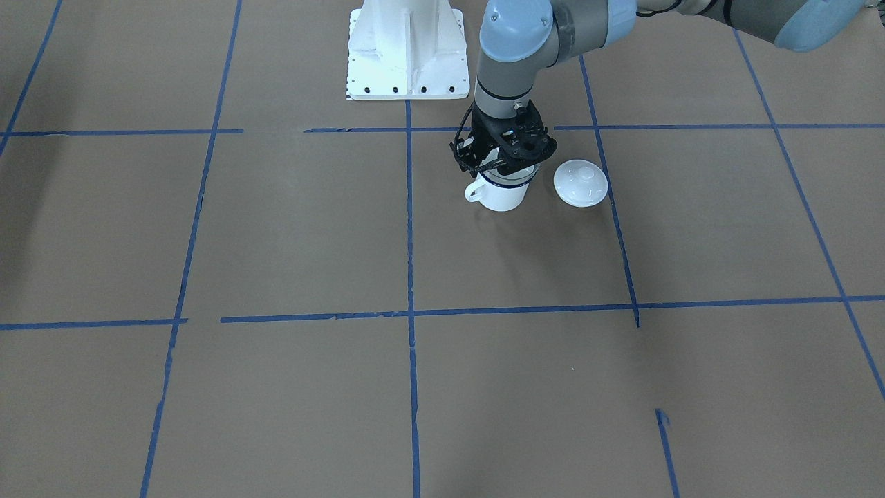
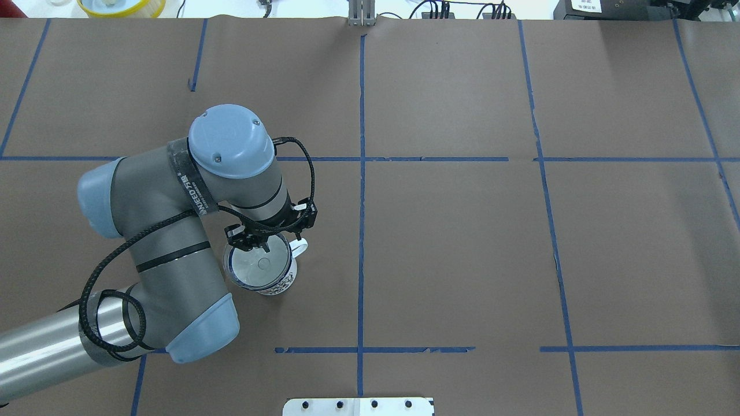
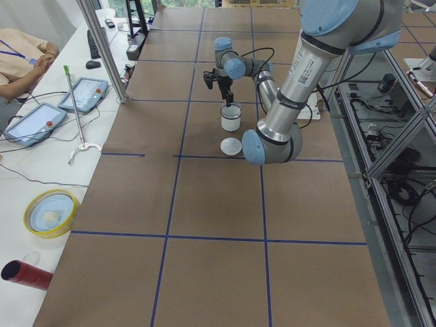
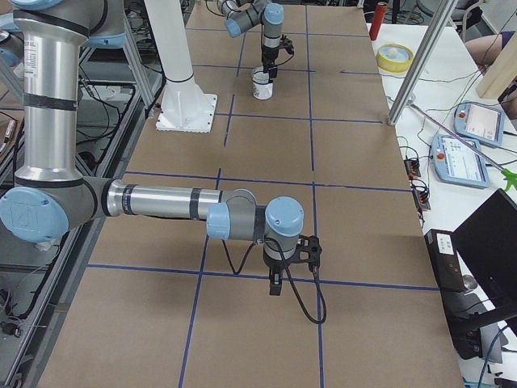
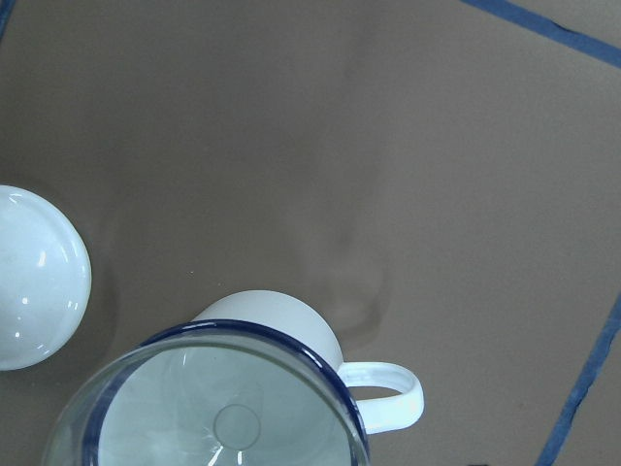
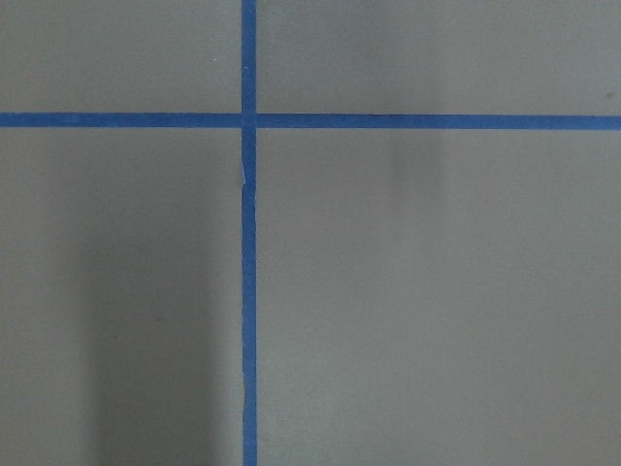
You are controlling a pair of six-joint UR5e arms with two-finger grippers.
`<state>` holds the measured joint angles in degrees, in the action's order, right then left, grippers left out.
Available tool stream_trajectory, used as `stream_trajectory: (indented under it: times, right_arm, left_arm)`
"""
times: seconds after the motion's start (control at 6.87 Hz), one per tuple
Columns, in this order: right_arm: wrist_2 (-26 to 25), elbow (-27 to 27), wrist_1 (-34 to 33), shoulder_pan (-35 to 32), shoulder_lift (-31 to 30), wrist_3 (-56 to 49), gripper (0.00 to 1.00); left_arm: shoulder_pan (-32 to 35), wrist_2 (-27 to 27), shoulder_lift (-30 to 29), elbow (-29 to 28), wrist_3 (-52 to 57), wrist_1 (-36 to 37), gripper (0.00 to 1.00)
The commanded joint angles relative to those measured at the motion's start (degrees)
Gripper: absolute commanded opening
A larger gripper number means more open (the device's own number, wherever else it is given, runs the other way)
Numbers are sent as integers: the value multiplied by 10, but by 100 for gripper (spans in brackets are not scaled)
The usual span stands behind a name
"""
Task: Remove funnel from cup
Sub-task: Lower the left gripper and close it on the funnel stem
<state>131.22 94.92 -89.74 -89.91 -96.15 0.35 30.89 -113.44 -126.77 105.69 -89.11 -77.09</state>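
The cup (image 1: pixel 503 197) is a white mug with a dark blue rim, and its handle (image 5: pixel 388 393) points sideways. It stands on the brown table. The clear funnel (image 5: pixel 213 417) sits in the cup, its wide rim just above the blue rim (image 2: pixel 260 266). My left gripper (image 1: pixel 499 166) hangs straight down over the cup's rim (image 2: pixel 254 245), and its jaws look open and hold nothing. My right gripper (image 4: pixel 276 287) points down at bare table far from the cup. It is open.
A white domed lid with a knob (image 1: pixel 581 182) lies on the table beside the cup, also in the left wrist view (image 5: pixel 29 277). The white robot base (image 1: pixel 406 52) stands behind. Blue tape lines cross the table.
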Motion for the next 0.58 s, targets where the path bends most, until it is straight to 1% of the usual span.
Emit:
stream_trajectory:
  times: [0.0,0.15,0.29,0.44]
  right_arm:
    - [0,0,0,0,0,0,100]
    - [0,0,0,0,0,0,100]
    - [0,0,0,0,0,0,100]
    - [0,0,0,0,0,0,100]
  left_arm:
    - [0,1,0,-1,0,-1,41]
    - [0,0,-1,-1,0,-1,34]
    - [0,0,-1,0,-1,-1,10]
    - [0,-1,-4,4,-7,-1,0]
